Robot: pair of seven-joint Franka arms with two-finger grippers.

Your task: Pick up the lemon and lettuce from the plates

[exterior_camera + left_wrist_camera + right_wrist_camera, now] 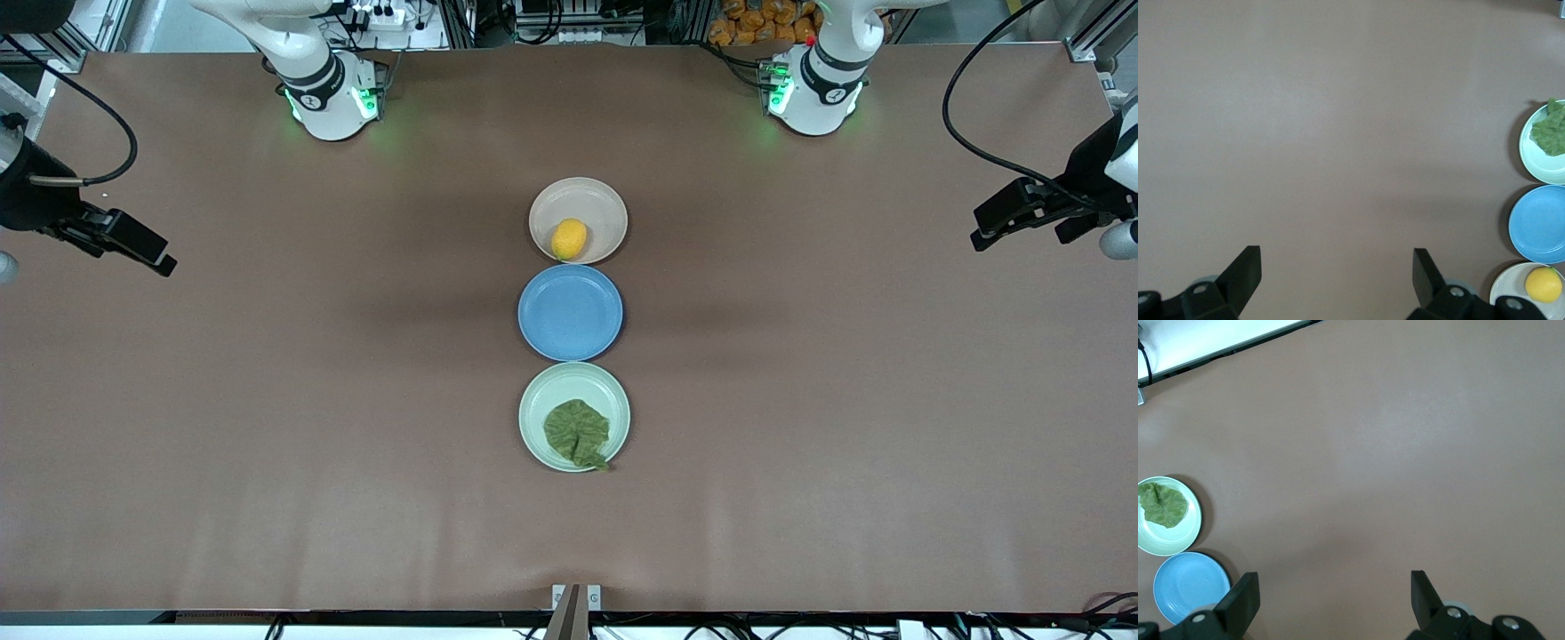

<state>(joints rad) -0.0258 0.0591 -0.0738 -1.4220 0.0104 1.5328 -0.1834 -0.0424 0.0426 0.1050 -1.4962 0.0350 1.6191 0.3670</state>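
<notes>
The lemon (pixel 569 238) sits in the beige plate (pixel 597 203), the plate nearest the robots' bases, close to the rim that faces the blue plate (pixel 570 312); its long axis runs slantwise, one tip aimed toward the left arm's base. From the front camera, three plates stand in a line down the middle of a wide brown table (pixel 267 400), each just beside the next, with the green plate (pixel 551 396) closest to the camera. The lettuce (pixel 578 433) lies flat in it on the camera side, stem tip poking over the rim toward the camera. Racks, cables and a heap of orange things crowd the room past the table's edge. The right gripper (pixel 142 249) hangs over the table's right-arm end, the left gripper (pixel 1000 222) over the left-arm end, both well apart from the plates and waiting. In the left wrist view, its fingers (pixel 1245 270) are spread wide over bare tabletop, nothing between them, all three plates off at the frame's edge. In the right wrist view, the fingers (pixel 1243 599) likewise gape, holding nothing, with the green and blue plates visible.
</notes>
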